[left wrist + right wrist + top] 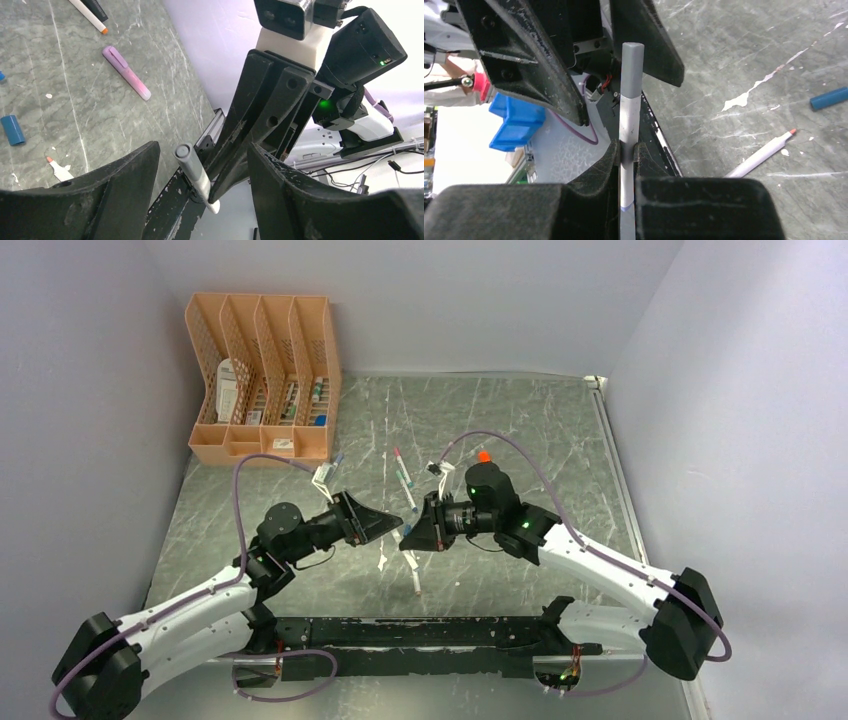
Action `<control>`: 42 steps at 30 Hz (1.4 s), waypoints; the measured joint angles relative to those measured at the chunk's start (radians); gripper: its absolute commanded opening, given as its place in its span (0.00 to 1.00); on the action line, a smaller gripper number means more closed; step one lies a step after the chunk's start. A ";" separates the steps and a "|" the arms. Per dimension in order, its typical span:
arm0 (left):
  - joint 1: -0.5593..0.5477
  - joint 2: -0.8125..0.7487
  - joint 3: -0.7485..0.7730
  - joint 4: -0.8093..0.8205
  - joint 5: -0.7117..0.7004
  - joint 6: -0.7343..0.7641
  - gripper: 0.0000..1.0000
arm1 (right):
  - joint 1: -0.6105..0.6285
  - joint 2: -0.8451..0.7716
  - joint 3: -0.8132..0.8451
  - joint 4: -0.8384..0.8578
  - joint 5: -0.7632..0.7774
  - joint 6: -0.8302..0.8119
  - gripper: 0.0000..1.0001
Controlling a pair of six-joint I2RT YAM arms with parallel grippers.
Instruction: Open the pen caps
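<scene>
Pen (629,115) stood pinched tight in the right claw (626,150) above the desk (749,60), its grey cap (632,67) inside the left claw (202,150), open wide and not touching, which likely had to squeeze and pull next.

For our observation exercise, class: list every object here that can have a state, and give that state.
grey cap: on white pen, not removed.
right gripper: shut on white pen.
left gripper: open, fingers flanking grey cap.
blue cap: off, lying loose.
orange-tipped pen: uncapped, lying flat.
purple highlighter: capped, lying flat.
</scene>
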 measured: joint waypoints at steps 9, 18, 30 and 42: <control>-0.002 -0.041 0.000 -0.032 -0.040 0.008 0.42 | 0.003 0.010 0.014 -0.002 0.070 0.010 0.00; -0.002 -0.029 0.000 -0.053 -0.068 0.005 0.07 | 0.005 0.018 0.013 0.000 0.074 0.021 0.00; -0.003 -0.034 0.001 -0.061 -0.080 0.003 0.07 | 0.005 0.026 0.005 0.001 0.080 0.034 0.40; -0.003 -0.032 0.000 -0.065 -0.083 0.006 0.25 | 0.014 0.101 -0.002 0.095 0.043 0.060 0.00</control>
